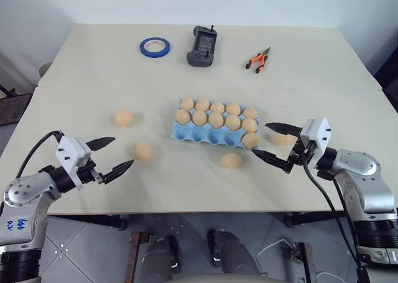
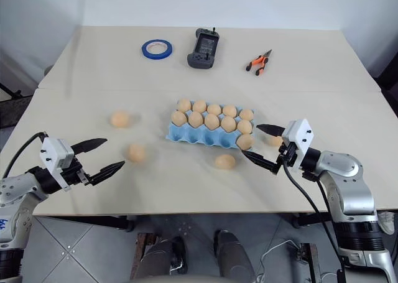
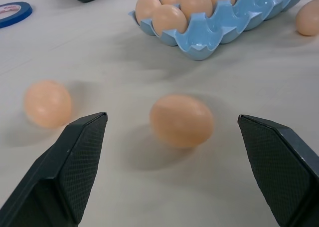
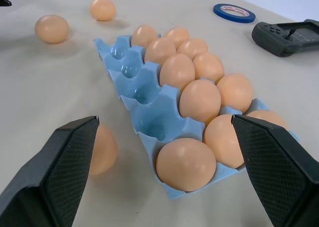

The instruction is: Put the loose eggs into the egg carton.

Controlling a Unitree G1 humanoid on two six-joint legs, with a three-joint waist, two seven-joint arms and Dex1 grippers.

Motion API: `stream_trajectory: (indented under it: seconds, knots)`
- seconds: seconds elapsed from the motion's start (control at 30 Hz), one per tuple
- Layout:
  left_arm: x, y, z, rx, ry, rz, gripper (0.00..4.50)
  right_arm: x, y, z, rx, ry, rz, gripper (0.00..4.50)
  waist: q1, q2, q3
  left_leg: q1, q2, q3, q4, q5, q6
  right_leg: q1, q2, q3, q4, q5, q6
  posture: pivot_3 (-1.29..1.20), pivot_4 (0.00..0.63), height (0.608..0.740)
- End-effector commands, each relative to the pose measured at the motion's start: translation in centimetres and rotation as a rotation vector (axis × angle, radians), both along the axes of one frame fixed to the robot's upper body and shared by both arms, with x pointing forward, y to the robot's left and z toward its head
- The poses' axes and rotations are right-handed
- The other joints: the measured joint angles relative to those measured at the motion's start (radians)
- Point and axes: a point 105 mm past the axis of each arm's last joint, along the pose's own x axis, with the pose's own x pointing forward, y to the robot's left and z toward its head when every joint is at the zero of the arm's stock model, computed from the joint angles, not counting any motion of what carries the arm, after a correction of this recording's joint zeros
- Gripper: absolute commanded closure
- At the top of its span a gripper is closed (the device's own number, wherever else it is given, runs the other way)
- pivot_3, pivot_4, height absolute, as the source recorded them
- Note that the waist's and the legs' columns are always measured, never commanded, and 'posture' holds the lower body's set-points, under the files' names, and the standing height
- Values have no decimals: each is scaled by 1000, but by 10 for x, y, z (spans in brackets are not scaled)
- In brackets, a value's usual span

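Both grippers are hovering low over the table [image 1: 93, 71] with fingers spread wide, gripping nothing. Left gripper [image 1: 115, 154] is sitting at about 8 o'clock from the egg carton [image 1: 205, 135], pointing at a loose egg [image 1: 142, 151] just ahead of its fingertips; another loose egg [image 1: 124, 117] is lying farther off at the carton's 9 o'clock. Right gripper [image 1: 272, 141] is waiting at the carton's 4 o'clock, by its near right corner. A third loose egg [image 1: 231, 160] is resting at 6 o'clock, just beside the carton's near edge. Eleven eggs are filling the two far rows and one near-row cup; four near cups are standing vacant.
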Motion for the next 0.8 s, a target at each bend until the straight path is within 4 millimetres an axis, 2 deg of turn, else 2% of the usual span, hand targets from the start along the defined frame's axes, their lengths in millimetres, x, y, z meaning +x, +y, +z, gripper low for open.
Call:
stream_trajectory:
  seconds: [0.03, 0.13, 0.2, 0.4, 0.6, 0.7, 0.8]
  knots:
    - [0, 1, 6, 32, -44, 12, 36, 0, 3, 10, 14, -51, 11, 0, 0, 0, 0, 0, 0, 0, 0, 0, 0, 0, 0, 0, 0, 0, 0, 0, 150, 740]
    - [0, -5, 11, -23, -52, -22, 36, -1, 0, 11, 23, -56, -13, 0, 0, 0, 0, 0, 0, 0, 0, 0, 0, 0, 0, 0, 0, 0, 0, 0, 150, 740]
    - [0, -12, 14, -39, -58, -74, 36, -1, -10, 14, 42, -66, -65, 0, 1, 0, 0, 0, 0, 0, 0, 0, 0, 0, 0, 0, 0, 0, 0, 0, 150, 740]
    - [7, -47, 22, -62, -81, -246, 36, -9, -51, 16, 66, -90, -271, 0, 13, 0, 0, 0, -1, 0, 1, 0, 0, 1, -1, -1, 0, 0, 1, 0, 150, 740]
    - [9, -88, 11, -23, -56, -450, 36, -30, -97, -6, 71, -48, -489, 0, 12, 0, 0, 0, -1, 0, 1, 0, 0, 1, 0, -1, 0, 1, 3, 0, 150, 740]
    - [10, -102, 8, -34, -46, -512, 36, -33, -101, -14, 53, -30, -530, 0, -1, 0, 0, 0, 0, 0, 4, 0, 0, 2, 2, 0, 2, 2, 3, 0, 150, 740]
    - [11, -111, 9, -44, -51, -546, 36, -30, -96, -18, 46, -16, -517, 0, -6, 0, 0, 1, 0, 0, 8, 0, 0, 3, 3, 1, 3, 2, 3, 0, 150, 740]
